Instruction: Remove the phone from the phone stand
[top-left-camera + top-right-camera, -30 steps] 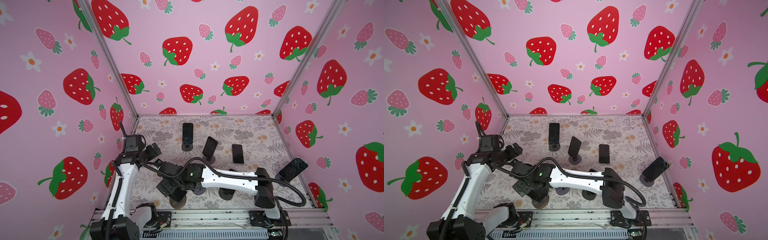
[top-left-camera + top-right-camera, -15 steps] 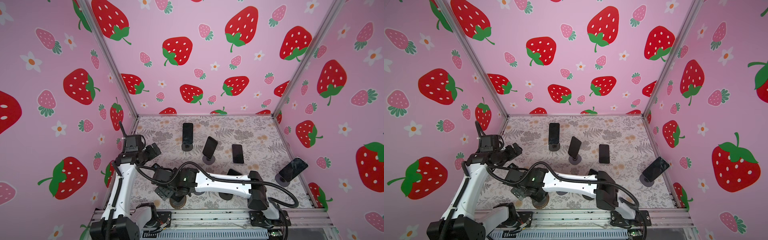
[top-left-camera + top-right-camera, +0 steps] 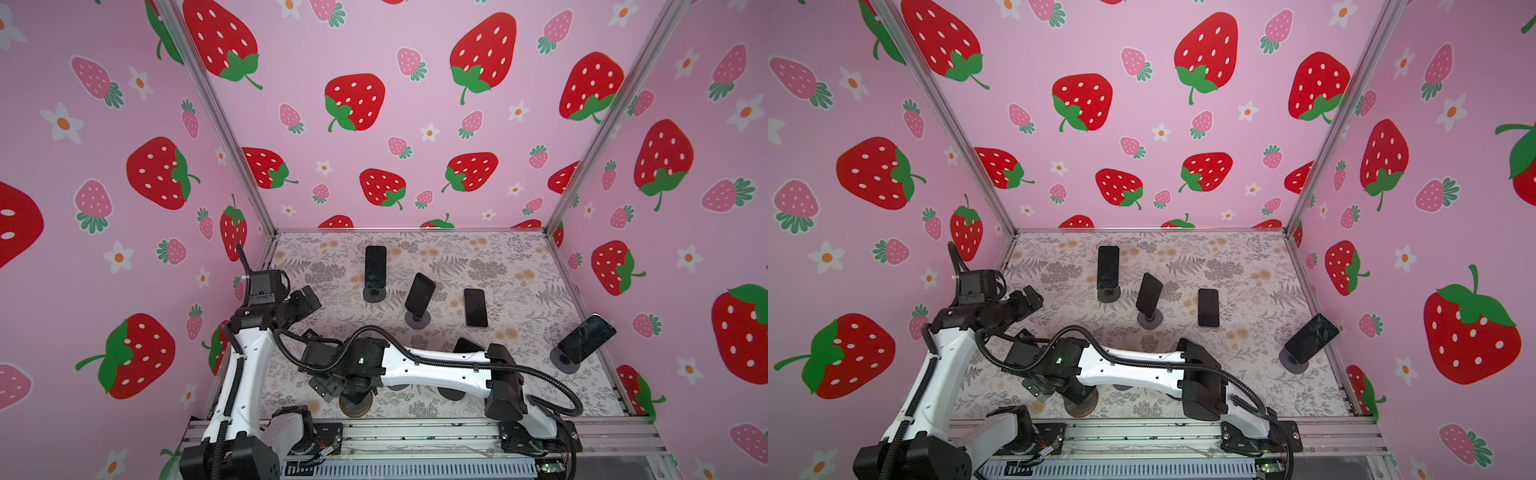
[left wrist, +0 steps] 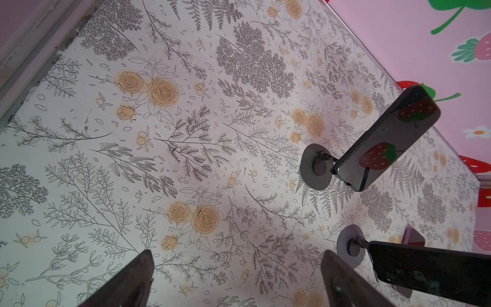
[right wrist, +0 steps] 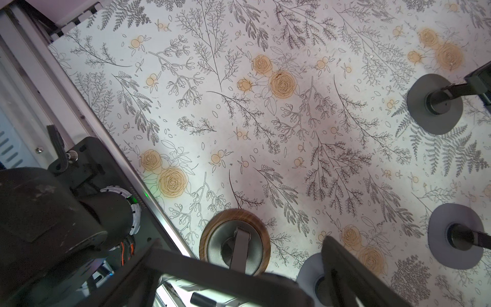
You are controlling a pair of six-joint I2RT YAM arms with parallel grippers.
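The phone (image 5: pixel 199 268) shows in the right wrist view as a dark slab on edge, carried by the wood-rimmed phone stand (image 5: pixel 210 234). My right gripper (image 5: pixel 241 256) is open and straddles it. One finger is against an end of the phone, and the other finger (image 5: pixel 337 265) stands just off the other end. In both top views the right gripper (image 3: pixel 332 386) (image 3: pixel 1046 386) hangs over that stand (image 3: pixel 355 411) (image 3: pixel 1080 411) near the front rail and hides the phone. My left gripper (image 3: pixel 307 297) (image 4: pixel 237 265) is open by the left wall with nothing between its fingers.
Other phones stand on grey round-based stands at the back (image 3: pixel 375 266), in the middle (image 3: pixel 419 295) and by the right wall (image 3: pixel 586 338). One phone (image 3: pixel 475 307) lies flat. Two more grey bases (image 5: pixel 435 103) (image 5: pixel 455 236) sit near the right gripper. The front rail (image 3: pixel 415 432) is close by.
The right arm has lowered its gripper a little over the wood-rimmed stand and around the phone. The left arm has not moved.
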